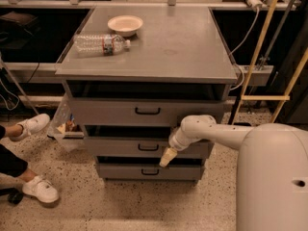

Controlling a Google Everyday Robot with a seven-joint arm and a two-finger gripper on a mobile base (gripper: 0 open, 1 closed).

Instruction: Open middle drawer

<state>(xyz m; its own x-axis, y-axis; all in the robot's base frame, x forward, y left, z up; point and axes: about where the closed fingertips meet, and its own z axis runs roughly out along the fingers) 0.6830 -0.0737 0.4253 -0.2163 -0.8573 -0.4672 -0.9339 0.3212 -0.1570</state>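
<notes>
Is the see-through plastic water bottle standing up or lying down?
Lying down: the clear plastic water bottle rests on its side on the grey metal cabinet top. The gripper is lower, at the grey middle drawer.

Soft overhead light falls evenly on the cabinet top, above the gripper, leaving a faint sheen there and deep shadow in the gaps over each drawer front. The gripper hangs pale against the middle drawer, just right of its handle; the floor below it lies dimmer.

Cream gripper at lower edge of grey middle drawer; handle black; floor beige, dark-speckled; arm white.
</notes>
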